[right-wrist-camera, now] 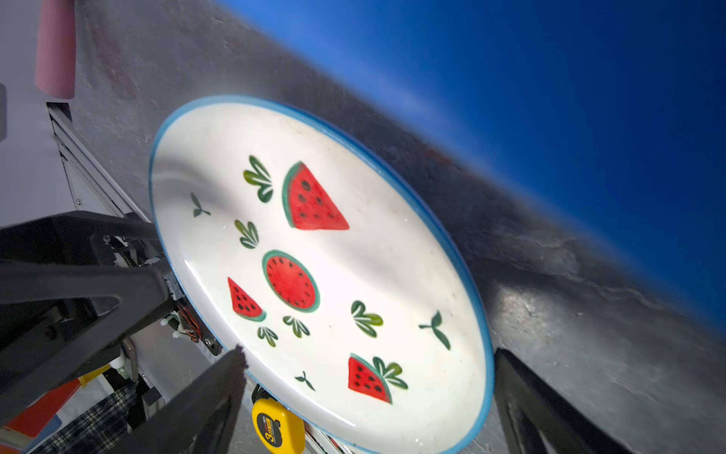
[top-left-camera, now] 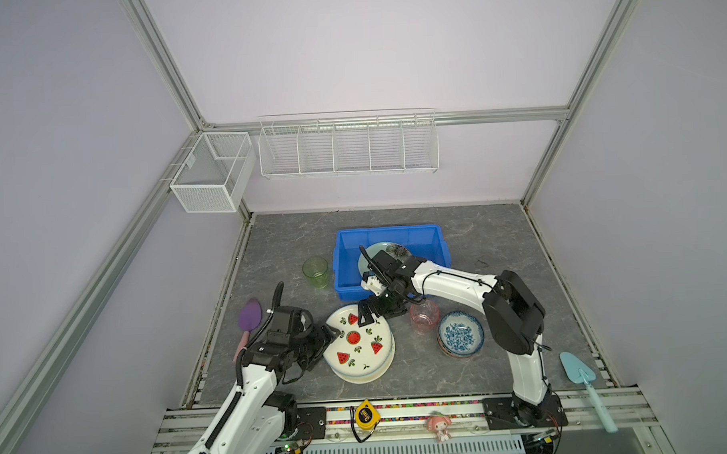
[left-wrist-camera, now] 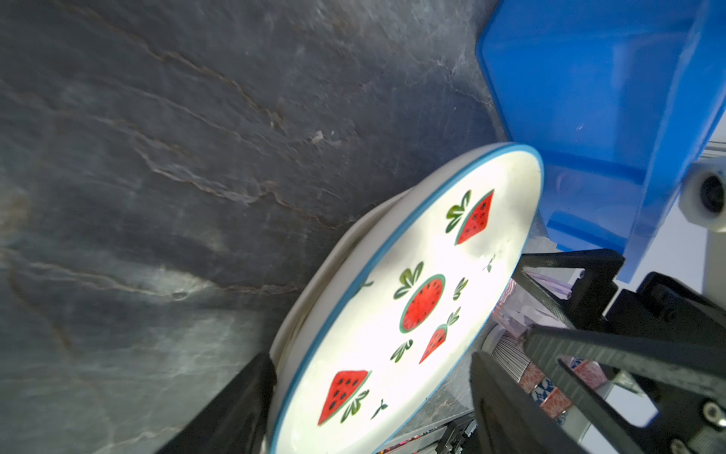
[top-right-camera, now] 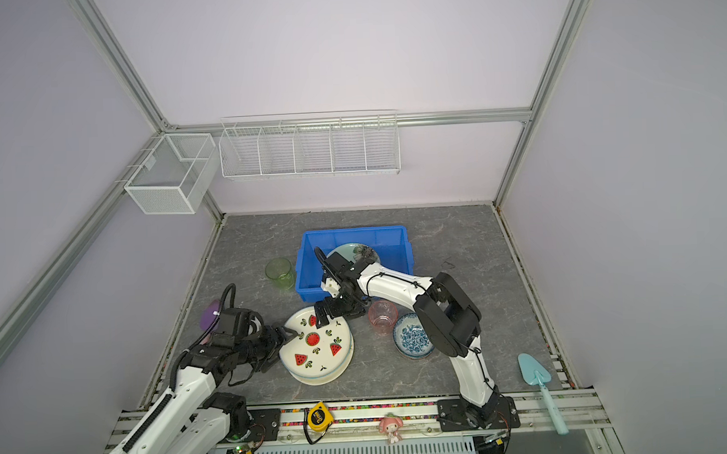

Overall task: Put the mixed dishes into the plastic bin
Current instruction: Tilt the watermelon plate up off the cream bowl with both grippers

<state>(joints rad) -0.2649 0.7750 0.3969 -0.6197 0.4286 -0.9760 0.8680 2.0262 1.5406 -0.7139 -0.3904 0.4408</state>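
The watermelon-print plate [top-left-camera: 359, 340] [top-right-camera: 316, 342] [left-wrist-camera: 412, 314] [right-wrist-camera: 314, 275] lies tilted on a cream plate [top-left-camera: 359, 378] [left-wrist-camera: 314, 283] at the front middle. My left gripper [top-left-camera: 330, 341] [left-wrist-camera: 373, 357] is open, with its fingers on either side of the stack's left rim. My right gripper [top-left-camera: 375, 315] [right-wrist-camera: 369, 351] stands wide open over the watermelon plate's far rim. Behind them is the blue plastic bin [top-left-camera: 389, 231] [top-right-camera: 353, 233] [left-wrist-camera: 589, 98], holding a pale green plate [top-left-camera: 375, 252]. On the table stand a green cup [top-left-camera: 315, 272], a pink cup [top-left-camera: 424, 317] and a blue-patterned bowl [top-left-camera: 460, 333].
A purple spatula [top-left-camera: 248, 317] lies at the left and a light-blue spatula [top-left-camera: 579, 372] at the front right. A yellow tape measure [top-left-camera: 366, 415] and a small figurine [top-left-camera: 438, 426] sit on the front rail. White wire baskets [top-left-camera: 212, 171] [top-left-camera: 348, 145] hang on the back walls.
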